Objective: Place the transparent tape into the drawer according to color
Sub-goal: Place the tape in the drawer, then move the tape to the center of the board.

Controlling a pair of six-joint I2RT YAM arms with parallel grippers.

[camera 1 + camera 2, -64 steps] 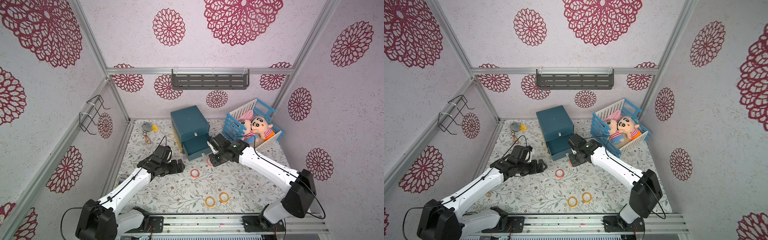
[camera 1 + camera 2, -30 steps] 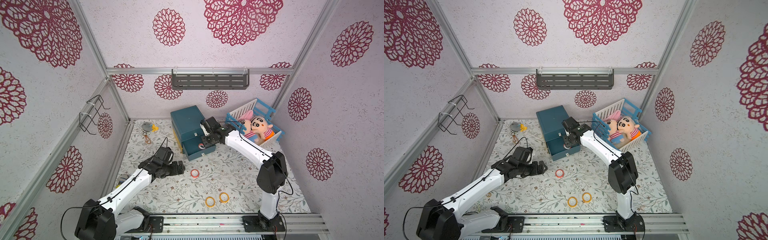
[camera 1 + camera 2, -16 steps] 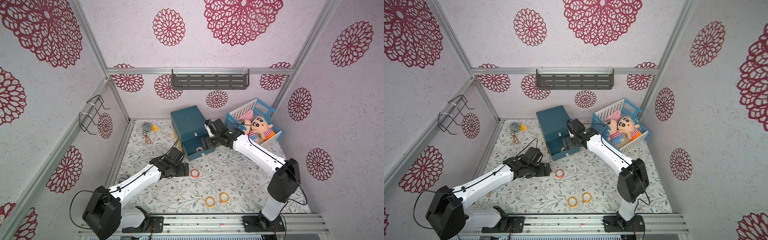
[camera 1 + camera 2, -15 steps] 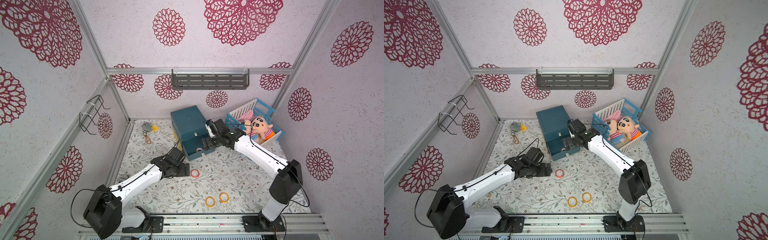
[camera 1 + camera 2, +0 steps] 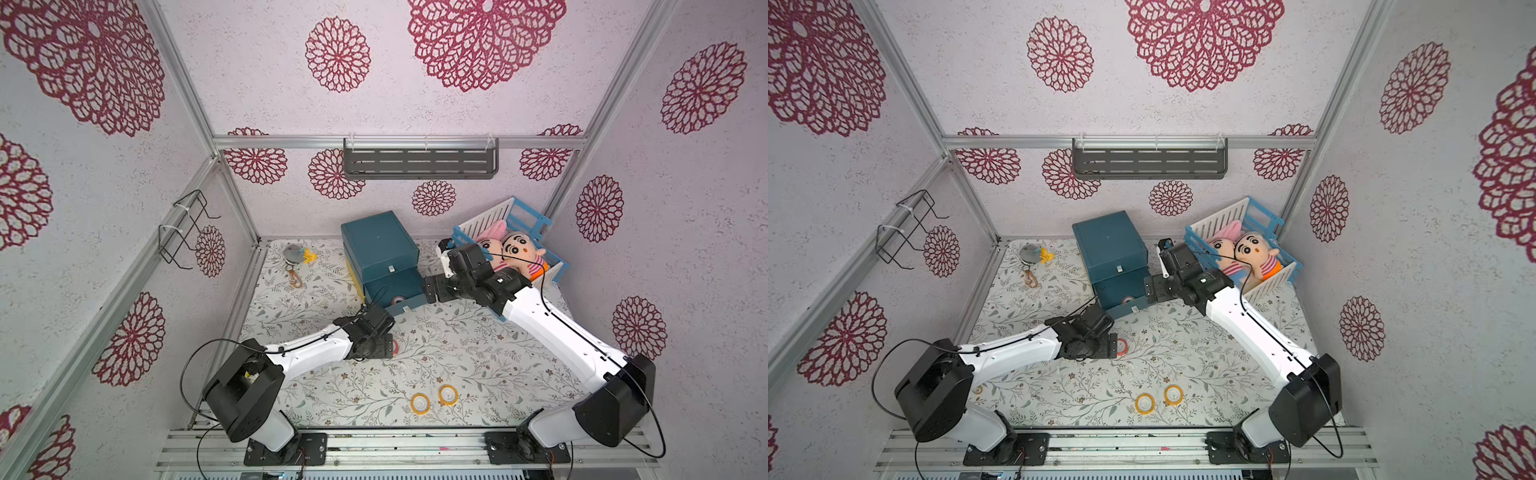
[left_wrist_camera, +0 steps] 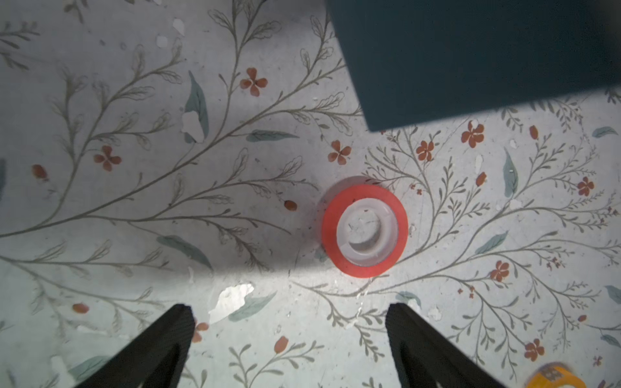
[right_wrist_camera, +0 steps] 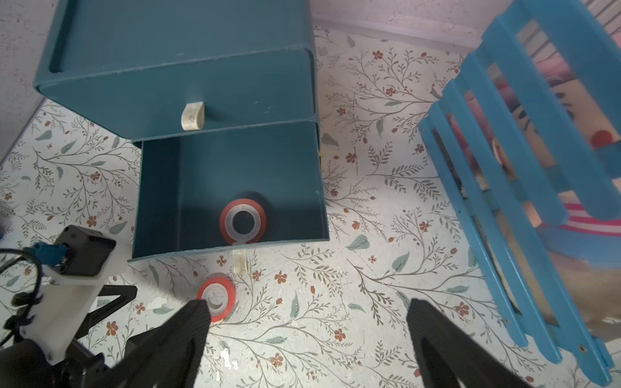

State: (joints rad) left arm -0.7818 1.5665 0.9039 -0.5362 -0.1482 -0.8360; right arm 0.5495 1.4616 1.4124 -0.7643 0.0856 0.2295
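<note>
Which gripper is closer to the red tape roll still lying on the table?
Left. The left gripper hangs open just short of the red roll; the right gripper, also open, is over by the open drawer, farther away.

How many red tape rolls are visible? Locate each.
2. One red roll lies in the open bottom drawer; another red roll lies on the mat before it, by the left tool. Others may be hidden.

The left claw (image 5: 1109, 345) half hides a red roll (image 5: 1122, 346); a blurred orange roll (image 6: 554, 377) is cropped.
</note>
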